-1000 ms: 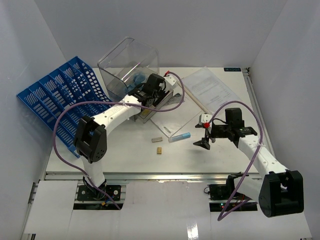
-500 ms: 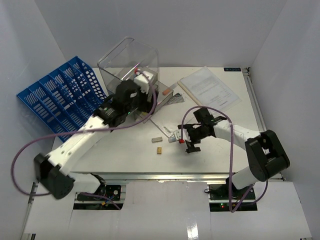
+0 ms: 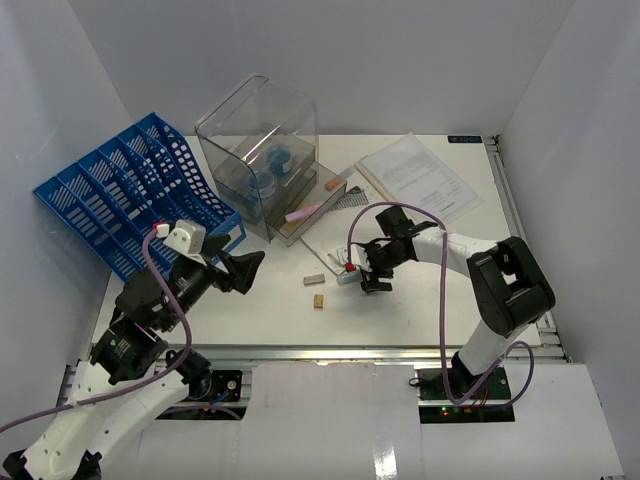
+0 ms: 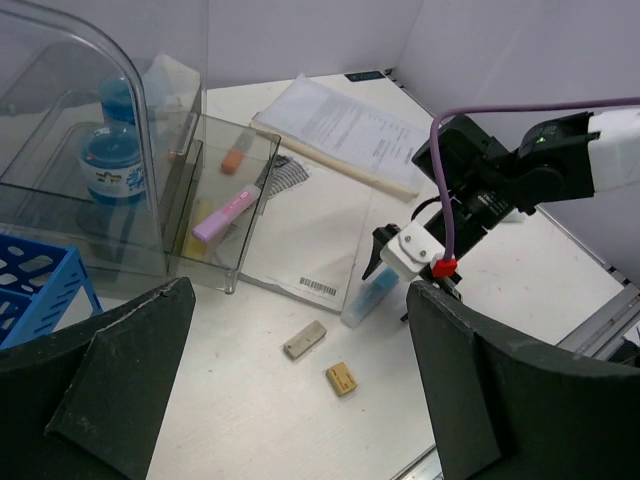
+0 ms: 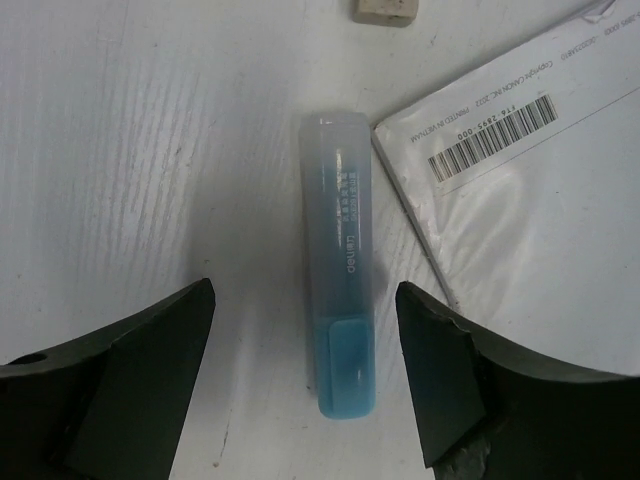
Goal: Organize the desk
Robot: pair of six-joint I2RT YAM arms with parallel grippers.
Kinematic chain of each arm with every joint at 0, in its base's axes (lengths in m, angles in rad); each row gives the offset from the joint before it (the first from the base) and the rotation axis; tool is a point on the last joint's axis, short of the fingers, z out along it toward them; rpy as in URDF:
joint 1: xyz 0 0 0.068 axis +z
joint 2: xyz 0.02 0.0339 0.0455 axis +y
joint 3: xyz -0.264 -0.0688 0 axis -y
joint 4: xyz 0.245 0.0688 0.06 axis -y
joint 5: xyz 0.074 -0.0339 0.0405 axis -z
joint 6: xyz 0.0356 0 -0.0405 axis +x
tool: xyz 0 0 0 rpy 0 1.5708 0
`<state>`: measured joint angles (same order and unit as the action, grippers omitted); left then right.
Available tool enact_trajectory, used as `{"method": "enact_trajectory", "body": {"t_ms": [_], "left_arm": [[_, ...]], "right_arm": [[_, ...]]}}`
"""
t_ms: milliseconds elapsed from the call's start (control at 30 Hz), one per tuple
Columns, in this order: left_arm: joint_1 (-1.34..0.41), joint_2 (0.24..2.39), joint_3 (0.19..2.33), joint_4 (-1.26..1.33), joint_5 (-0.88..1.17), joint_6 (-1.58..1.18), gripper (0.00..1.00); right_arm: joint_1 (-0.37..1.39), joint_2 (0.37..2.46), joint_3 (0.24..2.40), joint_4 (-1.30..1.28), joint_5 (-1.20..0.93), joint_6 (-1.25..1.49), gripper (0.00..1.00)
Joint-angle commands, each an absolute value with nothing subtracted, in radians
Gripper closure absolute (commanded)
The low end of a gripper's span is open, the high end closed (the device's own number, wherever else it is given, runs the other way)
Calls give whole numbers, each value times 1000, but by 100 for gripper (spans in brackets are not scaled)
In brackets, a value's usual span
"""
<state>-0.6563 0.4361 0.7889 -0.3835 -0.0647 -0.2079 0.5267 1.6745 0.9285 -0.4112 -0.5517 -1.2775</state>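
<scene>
The desk (image 3: 430,310) lies just under the right gripper (image 5: 305,385), its jaws apart around a blue marker (image 5: 341,320), arm bent low. The left gripper (image 3: 243,268) is also spread, held higher.

Matt white on the large flat white desk (image 3: 420,305), faintly streaked and grained up close. Bare, dull silver metal along the edge rail (image 3: 330,353).

Frosted, translucent plastic on the blue highlighter pen (image 5: 341,265), with a smoother opaque blue end. Glossy clear film over the barcode-printed white sheet (image 5: 520,190), glare across it. Plain matt paper for the printed document stack (image 3: 415,180).

Hard, glossy clear plastic for the domed bin (image 3: 255,115), reflections on the curve. Moulded blue plastic lattice for the slotted file rack (image 3: 110,195), slight sheen.

Matt black plastic, rough at the edges, on the fingers (image 5: 130,390) of the right gripper (image 5: 303,290). Same dull black on the left gripper (image 4: 300,290).
</scene>
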Motion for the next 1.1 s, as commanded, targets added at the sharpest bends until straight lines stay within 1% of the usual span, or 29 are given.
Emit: {"method": "enact_trajectory", "body": {"t_ms": [0,100,200,333,467,567,667,800,933,1067], "left_arm": [[-650,430,712,-415,-76,-232,2],[-650,425,683,-420,-77,-236,2],[-650,408,642,-417,-73,-252,2],[-650,353,592,-421,-76,-283,2],[-650,288,583,-423,-90,-296,2],[-650,262,569,-420,-88,-305,2],[-652,252,568,-420,-94,-305,2],[-651,263,568,-419,-93,-305,2],[-652,280,568,-418,-85,-303,2],[-652,297,568,-417,-83,-301,2]], "right_arm": [[532,1737,946,-457,-471,-1290,45],[532,1715,930,-468,-462,-1292,60],[533,1671,903,-468,-462,-1293,71],[533,1620,911,-504,-472,-1285,81],[532,1559,974,-578,-514,-1263,90],[532,1510,1078,-571,-536,-1203,91],[536,1527,1214,-509,-490,-1135,90],[563,1627,1428,-363,-365,-1137,89],[593,1771,1604,-303,-291,-1206,87],[627,1907,1704,-242,-231,-1274,84]]}}
